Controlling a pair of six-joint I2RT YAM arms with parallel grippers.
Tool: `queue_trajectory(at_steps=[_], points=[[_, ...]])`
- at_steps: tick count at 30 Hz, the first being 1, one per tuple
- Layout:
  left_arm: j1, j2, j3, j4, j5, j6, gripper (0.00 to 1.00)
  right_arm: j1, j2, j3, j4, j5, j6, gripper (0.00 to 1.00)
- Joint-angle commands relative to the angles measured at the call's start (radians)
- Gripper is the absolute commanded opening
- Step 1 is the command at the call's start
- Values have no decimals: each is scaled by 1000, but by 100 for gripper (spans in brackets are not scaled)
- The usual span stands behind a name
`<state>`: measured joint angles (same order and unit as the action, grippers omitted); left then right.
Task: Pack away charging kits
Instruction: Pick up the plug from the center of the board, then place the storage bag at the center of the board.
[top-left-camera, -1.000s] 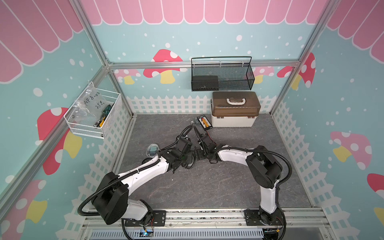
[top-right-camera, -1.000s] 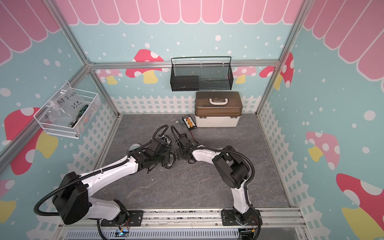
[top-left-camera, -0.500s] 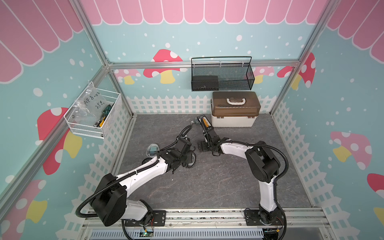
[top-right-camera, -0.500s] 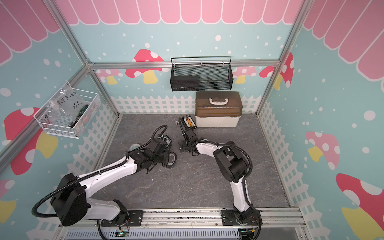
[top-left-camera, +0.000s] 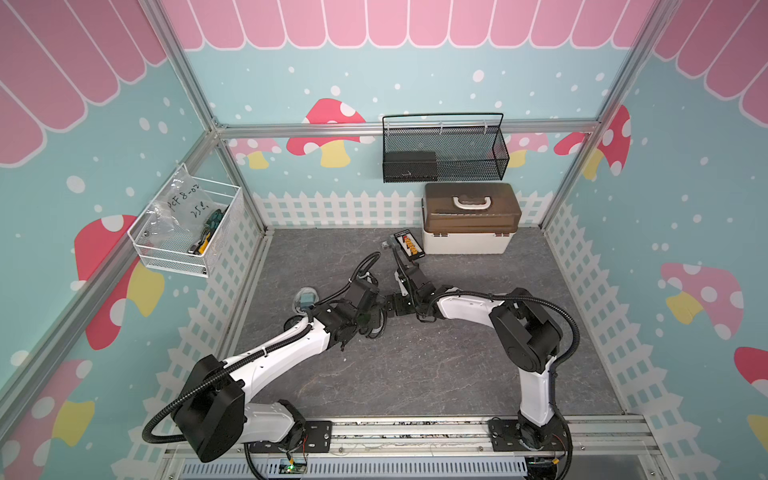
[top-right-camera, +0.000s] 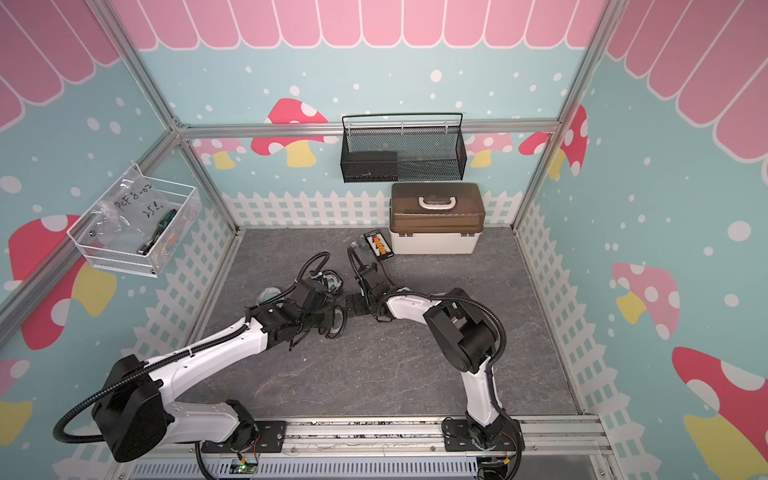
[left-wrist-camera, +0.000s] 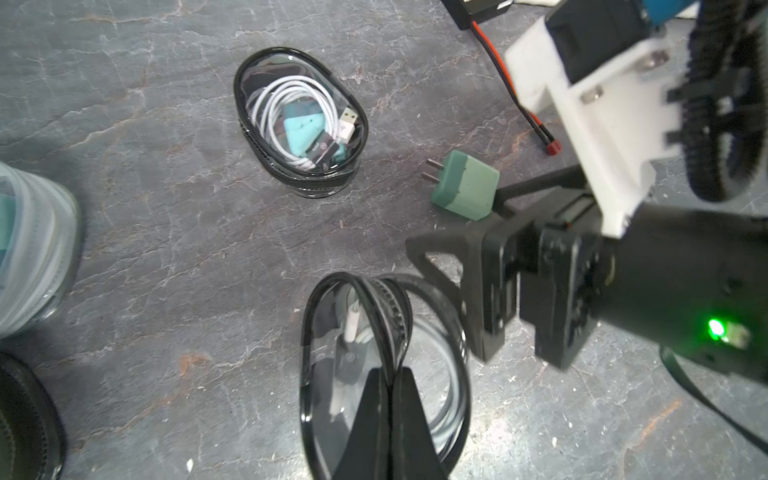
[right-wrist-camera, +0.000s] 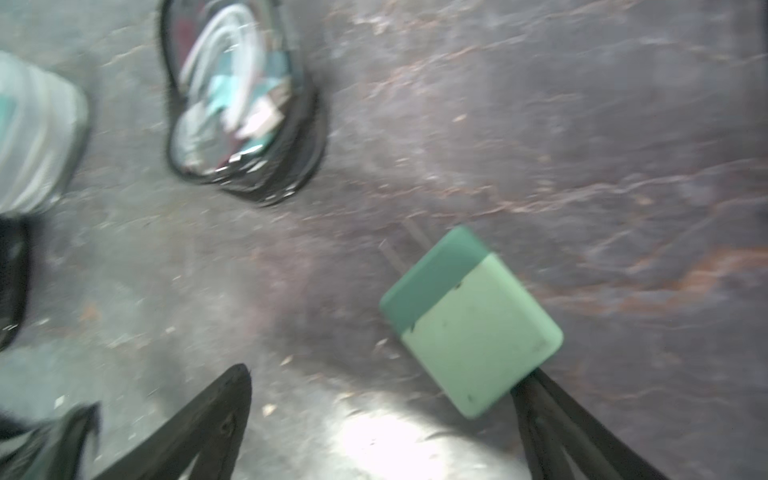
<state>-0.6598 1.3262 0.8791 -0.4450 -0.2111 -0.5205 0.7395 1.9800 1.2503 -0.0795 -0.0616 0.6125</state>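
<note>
A loose teal-green plug adapter (left-wrist-camera: 463, 187) lies on the grey floor, prongs out. My right gripper (right-wrist-camera: 386, 386) stands open round it, and the adapter (right-wrist-camera: 473, 324) touches one of the fingers (right-wrist-camera: 540, 403). My left gripper (left-wrist-camera: 390, 378) is shut on the black rim of a clear pouch (left-wrist-camera: 332, 374) that holds a white cable. A second clear pouch (left-wrist-camera: 299, 120) farther off holds a coil of white cable and a teal adapter. In both top views the two grippers (top-left-camera: 374, 320) (top-left-camera: 390, 305) meet at mid floor.
A white box with a brown lid (top-left-camera: 469, 220) stands at the back, with a flat black board with orange connectors (top-left-camera: 409, 245) and its red-black wire (left-wrist-camera: 519, 99) beside it. A black mesh basket (top-left-camera: 444, 149) and a white wire basket (top-left-camera: 187, 228) hang on the walls. Another pale pouch (left-wrist-camera: 33, 257) sits nearby.
The right gripper pulled back towards the board, then came down again beside the left gripper with its jaws wide. The left gripper has kept its hold on the pouch.
</note>
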Motion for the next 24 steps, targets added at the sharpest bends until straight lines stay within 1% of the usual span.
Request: queue_trajectory(at_steps=[1, 3, 4, 9, 10, 12, 15, 18, 20, 24], points=[[15, -42, -24, -17, -43, -28, 0, 29, -58, -35, 30, -27, 33, 95], [27, -58, -37, -29, -68, -35, 0, 36, -70, -41, 25, -12, 25, 92], [37, -64, -43, -35, -72, -39, 0, 37, -72, -40, 9, 17, 16, 92], [97, -66, -58, -48, -54, -46, 0, 37, -68, 21, -144, 275, -59, 92], [103, -64, -56, -47, -49, -49, 0, 37, -46, 51, -178, 325, -77, 92], [107, -51, -47, -47, -38, -49, 0, 37, 2, 98, -203, 385, -127, 92], [107, -25, -27, -46, -21, -46, 0, 37, 79, 174, -213, 375, -199, 92], [108, -1, -15, -44, -12, -44, 0, 37, 133, 225, -207, 315, -233, 92], [108, 8, -12, -44, -13, -45, 0, 37, 158, 249, -211, 295, -238, 88], [110, 9, -15, -42, -13, -47, 0, 37, 183, 262, -220, 286, -237, 76]])
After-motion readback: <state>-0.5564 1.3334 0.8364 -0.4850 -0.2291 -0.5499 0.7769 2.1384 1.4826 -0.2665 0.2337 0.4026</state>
